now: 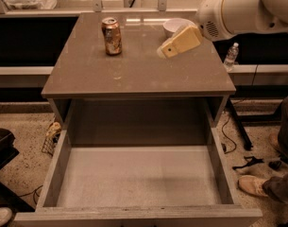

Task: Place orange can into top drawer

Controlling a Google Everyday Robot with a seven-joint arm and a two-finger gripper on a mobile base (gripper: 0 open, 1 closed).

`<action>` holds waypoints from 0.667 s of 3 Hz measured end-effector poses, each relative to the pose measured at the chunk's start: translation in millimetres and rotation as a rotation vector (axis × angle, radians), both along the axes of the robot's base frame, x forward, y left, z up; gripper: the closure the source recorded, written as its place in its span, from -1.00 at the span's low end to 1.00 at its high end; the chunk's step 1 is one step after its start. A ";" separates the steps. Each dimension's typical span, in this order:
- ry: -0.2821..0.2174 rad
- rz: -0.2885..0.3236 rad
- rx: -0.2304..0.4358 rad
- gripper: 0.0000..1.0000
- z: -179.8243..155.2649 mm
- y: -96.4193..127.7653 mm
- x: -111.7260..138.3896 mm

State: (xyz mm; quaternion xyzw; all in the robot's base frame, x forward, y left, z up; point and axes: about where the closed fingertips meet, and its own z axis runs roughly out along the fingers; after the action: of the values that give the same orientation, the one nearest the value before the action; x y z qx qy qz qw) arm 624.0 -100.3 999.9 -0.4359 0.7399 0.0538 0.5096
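The orange can (111,36) stands upright on the back left of the brown cabinet top (134,70). The top drawer (139,178) is pulled fully open below, with a pale speckled floor and nothing in it. My gripper (165,50) reaches in from the upper right on the white arm (242,8). It hangs over the cabinet top, to the right of the can and apart from it, and holds nothing.
A white bowl (174,26) sits at the back right of the top, partly behind the gripper. A water bottle (231,56) stands on the ledge to the right. A person's leg and shoe (257,186) and cables lie on the floor right of the drawer.
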 end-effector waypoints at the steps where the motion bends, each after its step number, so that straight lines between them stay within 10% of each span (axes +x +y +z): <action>1: 0.000 0.000 0.000 -1.00 0.0 0.1 0.0; 2: -0.018 0.001 0.017 -1.00 0.1 10.5 7.5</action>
State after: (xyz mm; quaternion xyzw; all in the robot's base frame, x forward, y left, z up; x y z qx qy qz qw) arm 631.4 -89.8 1000.1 -0.4323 0.7345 0.0563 0.5200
